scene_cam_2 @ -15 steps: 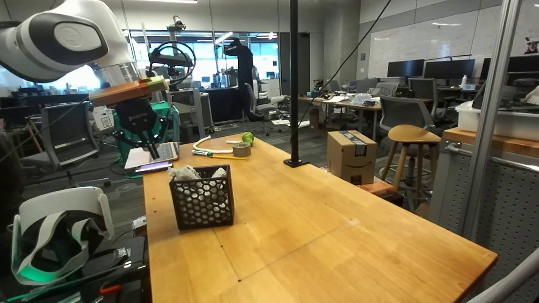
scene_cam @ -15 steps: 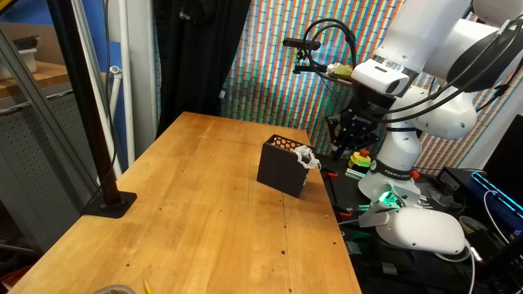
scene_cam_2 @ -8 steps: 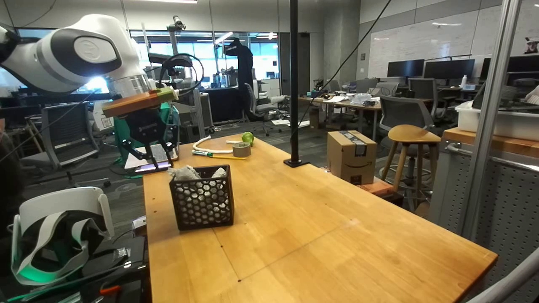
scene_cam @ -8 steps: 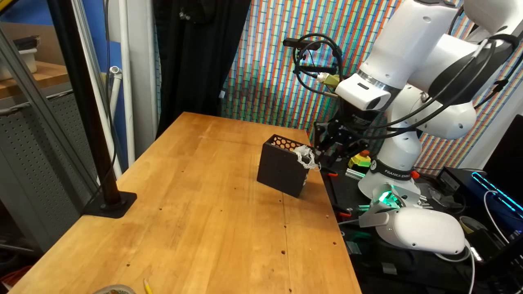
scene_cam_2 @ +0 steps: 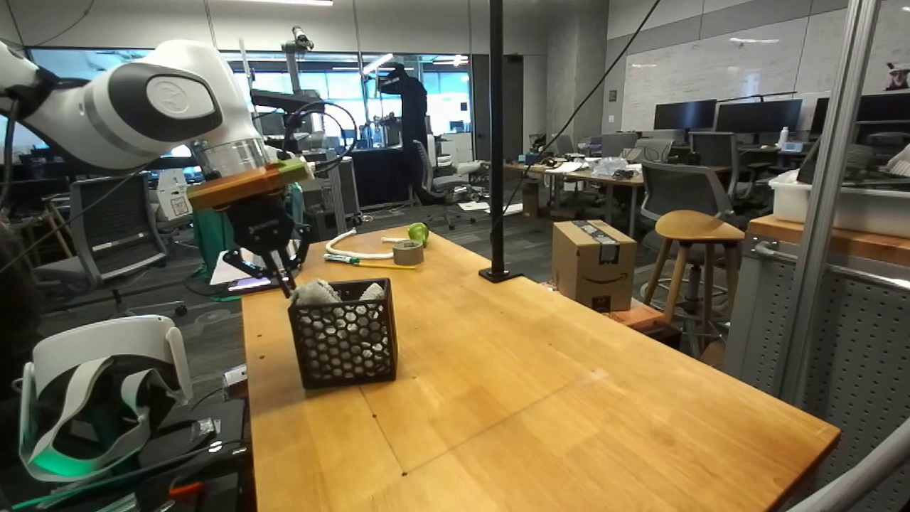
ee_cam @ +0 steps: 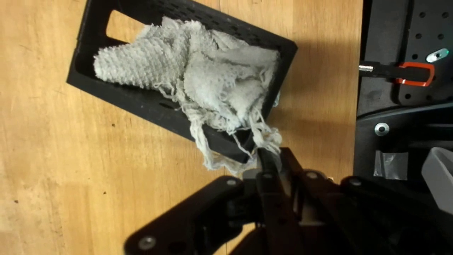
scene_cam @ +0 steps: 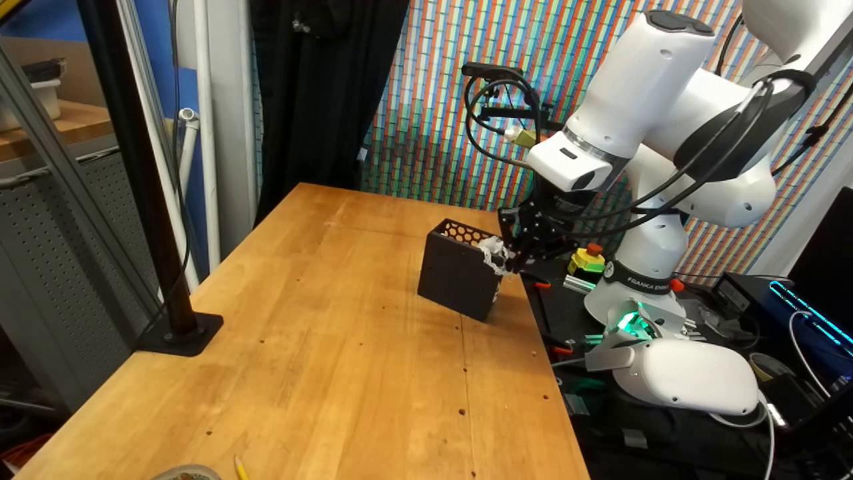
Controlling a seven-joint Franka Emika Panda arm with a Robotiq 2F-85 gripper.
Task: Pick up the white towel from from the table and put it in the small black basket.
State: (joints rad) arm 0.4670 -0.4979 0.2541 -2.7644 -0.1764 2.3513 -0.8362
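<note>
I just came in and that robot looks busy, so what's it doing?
A Franka robot arm is working with a white towel. Most of the towel is already inside the small black basket, which stands on the wooden table. A frayed edge hangs out over one corner. The arm's jaws are close together right at that edge, but I can't tell whether they've pinched it. It may be about to tuck that bit in.

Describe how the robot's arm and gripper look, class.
The arm is white and rounded, with a dark oval joint cover and black cables; FRANKA marks its black base band. The gripper is black and angular, dotted with round silvery pins.
</note>
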